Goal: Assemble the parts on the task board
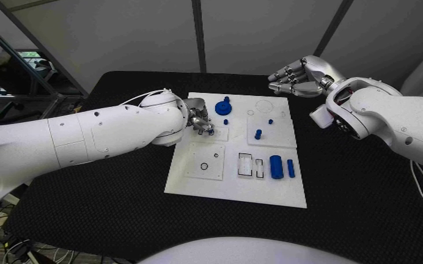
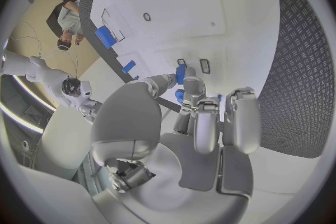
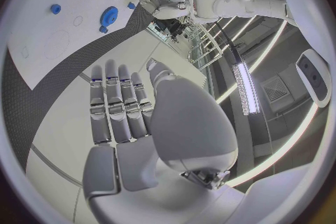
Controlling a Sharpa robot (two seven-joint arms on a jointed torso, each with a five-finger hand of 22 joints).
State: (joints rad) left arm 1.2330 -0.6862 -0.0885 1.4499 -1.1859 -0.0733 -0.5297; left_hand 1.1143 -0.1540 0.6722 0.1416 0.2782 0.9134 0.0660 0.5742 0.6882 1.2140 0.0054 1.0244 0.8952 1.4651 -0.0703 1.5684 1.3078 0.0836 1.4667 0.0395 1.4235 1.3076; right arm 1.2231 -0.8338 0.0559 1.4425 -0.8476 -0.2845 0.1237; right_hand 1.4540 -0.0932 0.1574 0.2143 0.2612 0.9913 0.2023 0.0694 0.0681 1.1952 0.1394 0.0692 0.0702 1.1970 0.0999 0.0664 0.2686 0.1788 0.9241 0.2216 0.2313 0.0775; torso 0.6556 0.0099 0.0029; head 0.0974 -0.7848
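Head view: the left hand sits low over the white task board's left side — a small blue part shows at its fingertips. Left wrist view: fingertips pinch a small blue part. Right wrist view: right hand flat, fingers straight, empty — beyond the board.

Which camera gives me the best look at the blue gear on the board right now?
Head view: the blue gear lies unobstructed on the task board, seen from above. The right wrist view shows it small and distant. In the left wrist view I cannot pick it out.

A black table bears the white task board.
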